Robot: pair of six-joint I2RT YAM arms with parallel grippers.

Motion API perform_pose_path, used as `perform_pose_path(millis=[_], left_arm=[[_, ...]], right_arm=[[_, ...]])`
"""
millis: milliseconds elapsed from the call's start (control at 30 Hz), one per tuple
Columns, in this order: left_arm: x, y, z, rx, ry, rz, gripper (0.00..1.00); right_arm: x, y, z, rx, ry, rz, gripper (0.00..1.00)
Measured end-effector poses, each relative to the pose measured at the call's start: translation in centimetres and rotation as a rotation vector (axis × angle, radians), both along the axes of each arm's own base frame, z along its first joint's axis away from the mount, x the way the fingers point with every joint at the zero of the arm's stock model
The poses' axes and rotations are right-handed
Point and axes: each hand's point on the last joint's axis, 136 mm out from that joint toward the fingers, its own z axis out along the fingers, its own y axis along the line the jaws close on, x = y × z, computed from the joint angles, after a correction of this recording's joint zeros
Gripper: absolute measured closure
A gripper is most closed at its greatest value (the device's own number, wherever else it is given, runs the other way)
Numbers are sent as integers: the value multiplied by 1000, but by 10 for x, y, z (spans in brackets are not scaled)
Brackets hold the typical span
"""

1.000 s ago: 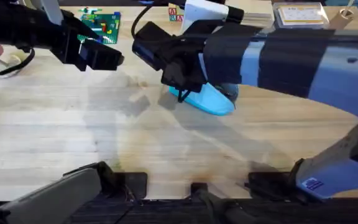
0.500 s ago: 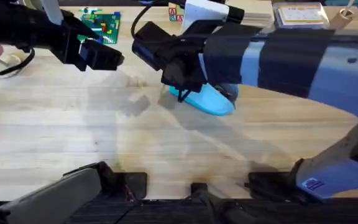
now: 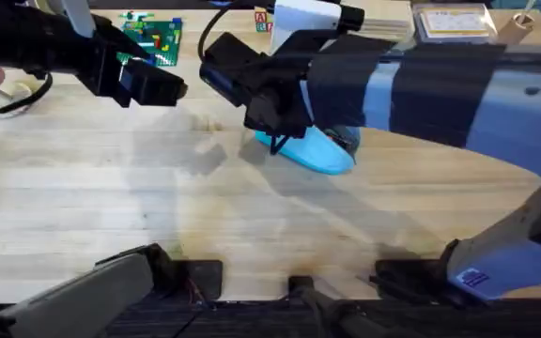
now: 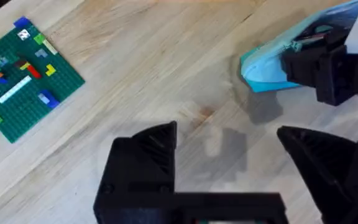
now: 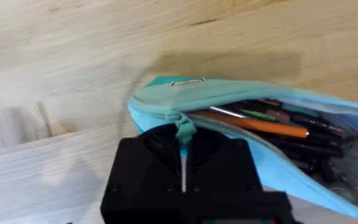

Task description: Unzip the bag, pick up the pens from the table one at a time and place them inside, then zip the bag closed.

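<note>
The right gripper (image 5: 183,163) is pinched shut on the zipper cord (image 5: 183,129), which runs down between its black fingers at the near end of the bag (image 5: 241,102). The bag gapes along its length beyond that end, and pens (image 5: 253,121) lie inside it: an orange one on top, with darker ones beneath and beside it. Seen from overhead, the bag (image 3: 319,152) lies on the table (image 3: 158,216) near the middle, its rounded end sticking out from under the right arm, which reaches across it.

The left gripper (image 4: 229,152) hangs above bare wood, well off to the side of the bag, its fingers spread wide and holding nothing. A green brick plate (image 4: 18,79) lies on the table still farther from the bag.

I see no pens loose on the table, so the filling step looks done and the closing step is in hand. The next move calls for drawing the cord along the bag's length toward its far end, keeping the pull in line with the zipper. The soft bag would likely slide with the pull, so the free left gripper may need to pin the bag's near end first.
</note>
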Motion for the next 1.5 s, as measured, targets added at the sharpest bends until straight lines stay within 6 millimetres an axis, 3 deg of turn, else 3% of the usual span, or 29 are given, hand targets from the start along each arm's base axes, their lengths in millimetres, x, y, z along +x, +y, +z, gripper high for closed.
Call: perform_pose_path(millis=[267,567,833,1000,1067,1500], left_arm=[[0,0,0,0,0,0,8],[0,0,0,0,0,0,8],[0,0,-1,0,3,-2,8],[3,1,-15,-15,57,-7,8],[3,-3,-32,-50,120,-57,8],[9,-20,-47,-165,110,-204,8]], right_arm=[[0,1,4,-39,3,72,968],[-2,0,32,-51,-6,142,968],[-9,4,31,-43,38,189,968],[-12,8,30,-32,63,219,968],[-15,9,29,-33,79,241,968],[-14,6,30,-44,97,270,969]])
